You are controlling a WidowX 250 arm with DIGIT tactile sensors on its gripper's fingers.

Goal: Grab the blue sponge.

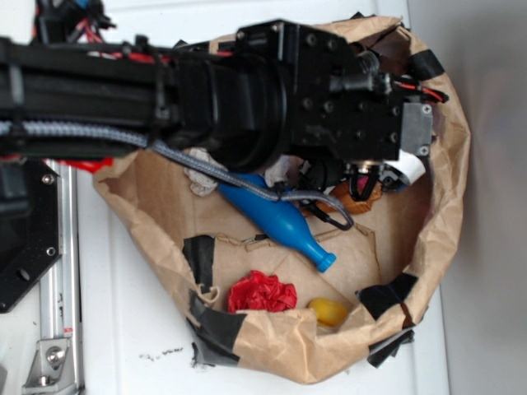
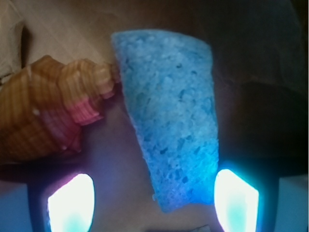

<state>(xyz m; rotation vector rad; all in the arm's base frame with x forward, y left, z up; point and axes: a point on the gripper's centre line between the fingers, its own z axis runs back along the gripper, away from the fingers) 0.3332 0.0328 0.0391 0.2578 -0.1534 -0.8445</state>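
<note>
The blue sponge (image 2: pixel 171 116) is a light-blue porous block lying on brown paper, filling the middle of the wrist view. My gripper (image 2: pixel 153 203) is open and low around the sponge's near end. Its right fingertip (image 2: pixel 236 200) sits right beside the sponge's edge, while the left fingertip (image 2: pixel 70 203) stands well apart from it. In the exterior view the gripper (image 1: pixel 380 174) reaches down into the paper bag under the black arm, and the sponge is hidden there.
A brown striped seashell (image 2: pixel 48 116) touches the sponge's far left corner. The paper bag (image 1: pixel 445 206) also holds a glossy blue bottle-shaped pin (image 1: pixel 280 218), a red crumpled item (image 1: pixel 262 294), a yellow object (image 1: pixel 329 311) and a pale cloth (image 1: pixel 198 177).
</note>
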